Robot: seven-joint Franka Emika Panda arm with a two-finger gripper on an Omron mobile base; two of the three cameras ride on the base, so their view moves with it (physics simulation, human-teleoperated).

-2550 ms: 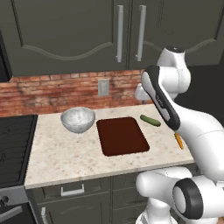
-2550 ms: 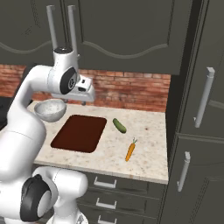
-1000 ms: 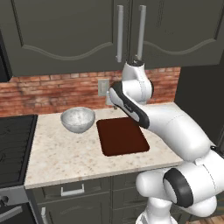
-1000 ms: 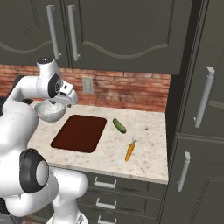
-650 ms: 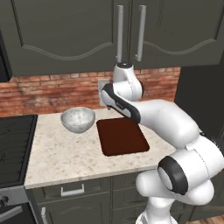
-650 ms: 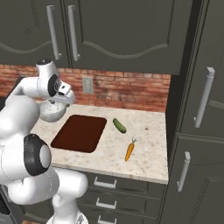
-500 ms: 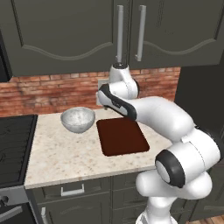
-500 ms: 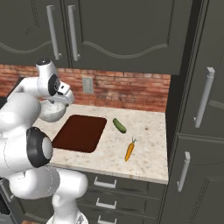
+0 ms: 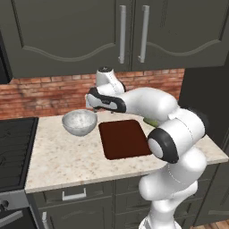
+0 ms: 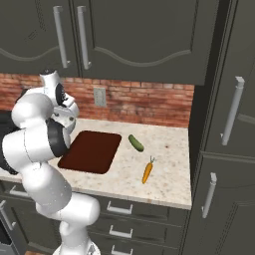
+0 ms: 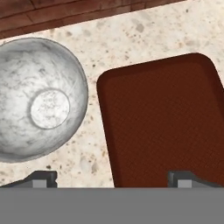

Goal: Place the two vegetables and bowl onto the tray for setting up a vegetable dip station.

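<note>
While arm reaches over counter [image 9: 67, 156] back edge, bowl [image 9: 79, 122] sits left, near brick wall, apart from tray [image 9: 124, 138] at counter middle. Gripper [image 11: 111, 178] hangs above gap between bowl and tray, jaws wide, holding nothing. Cucumber [image 10: 135, 143] just right of tray; carrot [image 10: 147, 172] toward front right edge.

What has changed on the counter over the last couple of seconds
The arm swung from over the tray across toward the bowl, its end effector now open above bowl and tray, holding nothing. Bowl, tray and vegetables stayed put.
</note>
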